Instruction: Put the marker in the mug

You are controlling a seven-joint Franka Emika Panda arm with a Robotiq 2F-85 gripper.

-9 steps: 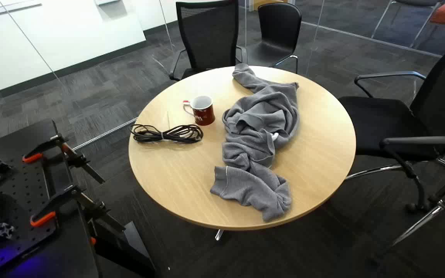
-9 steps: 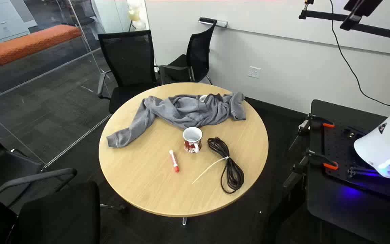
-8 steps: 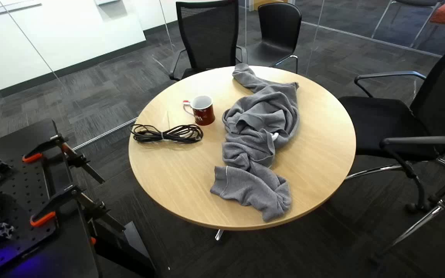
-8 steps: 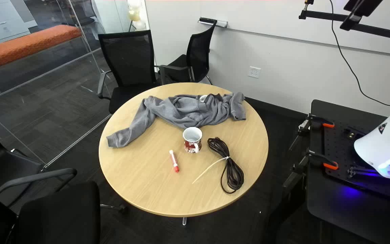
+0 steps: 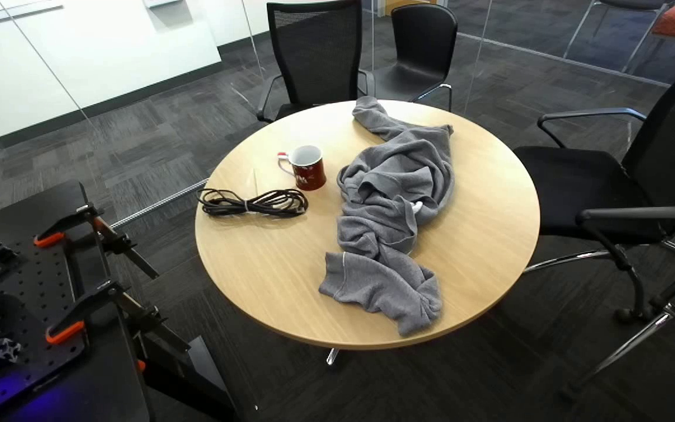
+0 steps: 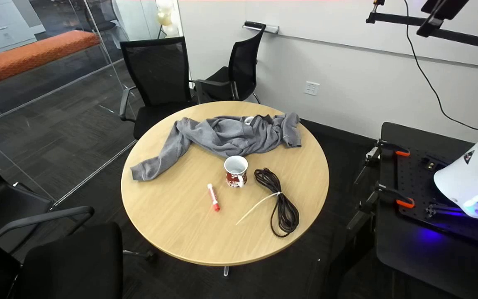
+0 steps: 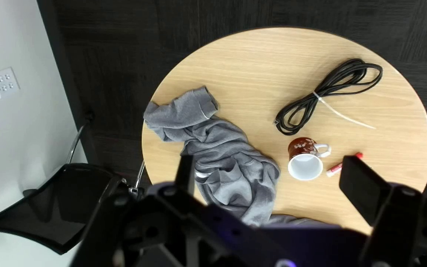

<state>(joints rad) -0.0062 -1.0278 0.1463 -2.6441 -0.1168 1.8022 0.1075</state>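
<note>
The dark red mug with a white inside stands upright on the round wooden table, in both exterior views (image 5: 309, 176) (image 6: 235, 178) and in the wrist view (image 7: 298, 146). The red and white marker lies on the table beside the mug, on its handle side, in an exterior view (image 6: 213, 197). It also shows in the wrist view (image 7: 336, 169), partly covered by the right finger. I cannot see it in the exterior view where the mug stands in front. My gripper (image 7: 268, 166) is open and empty, high above the table; it is outside one exterior view and shows at the top edge of the other, towards the right.
A crumpled grey cloth (image 5: 372, 228) (image 6: 222, 135) (image 7: 213, 141) lies beside the mug, with something white in its folds (image 7: 202, 174). A coiled black cable (image 5: 255, 204) (image 6: 281, 201) (image 7: 321, 92) with a pale tie lies near the mug. Black chairs (image 5: 572, 193) (image 6: 156, 70) surround the round table (image 6: 181, 232).
</note>
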